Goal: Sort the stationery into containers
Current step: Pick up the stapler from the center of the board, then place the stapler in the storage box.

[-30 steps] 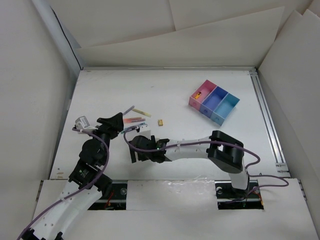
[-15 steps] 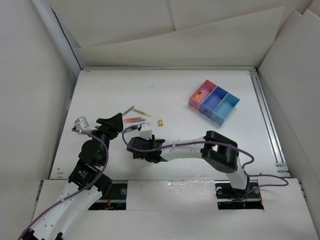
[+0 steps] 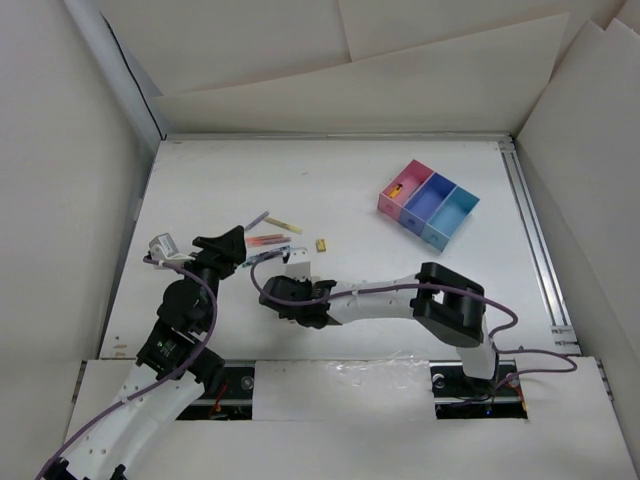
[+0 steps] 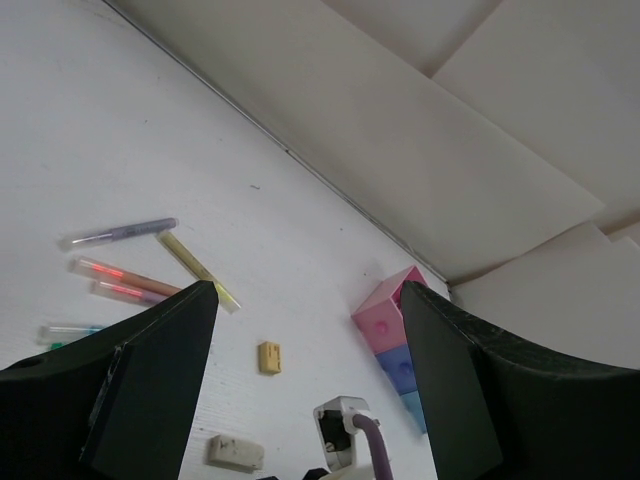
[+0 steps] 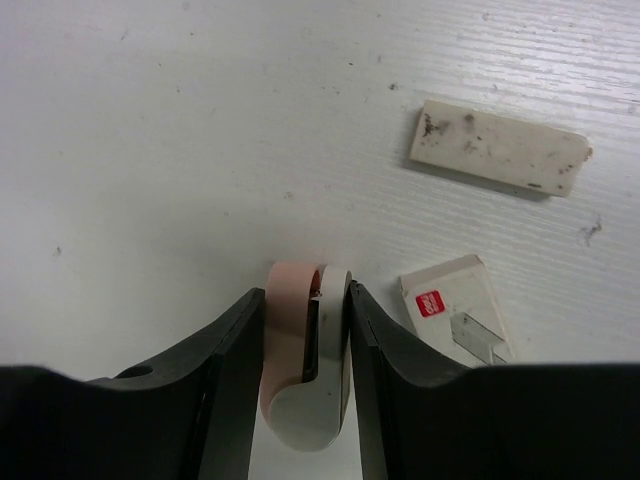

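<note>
Your right tool [image 5: 305,300] pinches a pink-and-white rounded piece [image 5: 297,370], perhaps an eraser, down at the worktop [image 5: 200,120] near a smudged white eraser [image 5: 497,148]. Your left tool [image 4: 305,290] hangs spread wide; the containers [image 3: 440,238] sit well apart.

Right gripper [image 5: 305,305] is closing in: jaws that stood wide a second ago now press against both sides of the pink-and-white piece [image 5: 300,375]. From above, the right arm [image 3: 380,298] has edged its wrist end a touch to the right, after drawing in half a second back, and its elbow [image 3: 452,300] is back out where it started.
</note>
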Action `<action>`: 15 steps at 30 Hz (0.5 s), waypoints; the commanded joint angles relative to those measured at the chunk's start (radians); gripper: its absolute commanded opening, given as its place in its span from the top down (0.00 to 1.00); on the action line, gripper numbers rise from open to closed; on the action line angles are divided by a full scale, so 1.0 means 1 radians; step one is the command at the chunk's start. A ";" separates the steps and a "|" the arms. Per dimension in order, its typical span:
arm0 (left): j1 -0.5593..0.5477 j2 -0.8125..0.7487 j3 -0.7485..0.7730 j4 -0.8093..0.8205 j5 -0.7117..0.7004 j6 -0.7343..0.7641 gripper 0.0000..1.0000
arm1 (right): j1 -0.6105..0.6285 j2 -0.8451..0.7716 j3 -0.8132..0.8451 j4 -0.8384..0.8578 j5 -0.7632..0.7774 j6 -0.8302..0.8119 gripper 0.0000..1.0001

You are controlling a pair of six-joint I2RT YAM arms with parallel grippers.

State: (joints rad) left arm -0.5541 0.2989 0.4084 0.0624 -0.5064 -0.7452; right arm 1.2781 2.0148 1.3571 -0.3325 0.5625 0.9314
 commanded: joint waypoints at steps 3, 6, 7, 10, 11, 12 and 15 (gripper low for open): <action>0.005 0.011 0.009 0.051 -0.012 0.024 0.29 | 0.010 -0.195 -0.039 0.044 -0.007 -0.034 0.78; 0.005 0.031 0.000 0.070 0.009 0.024 0.29 | -0.028 -0.284 -0.039 0.055 -0.007 -0.058 0.78; 0.005 0.042 0.000 0.070 0.019 0.033 0.29 | -0.043 -0.306 -0.050 0.055 -0.007 -0.074 0.78; 0.005 0.069 -0.011 0.111 0.058 0.044 0.29 | -0.129 -0.399 -0.075 0.055 0.022 -0.109 0.79; 0.005 0.080 -0.011 0.125 0.093 0.059 0.29 | -0.158 -0.424 -0.075 0.055 0.046 -0.118 0.79; 0.005 0.095 -0.011 0.143 0.110 0.069 0.29 | -0.233 -0.447 -0.088 0.044 0.056 -0.118 0.79; 0.005 0.172 -0.011 0.180 0.196 0.087 0.29 | -0.421 -0.531 -0.130 0.062 0.065 -0.128 0.79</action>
State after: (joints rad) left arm -0.5537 0.4164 0.4015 0.1524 -0.4141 -0.7013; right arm 1.0103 1.5406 1.2617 -0.2977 0.5667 0.8326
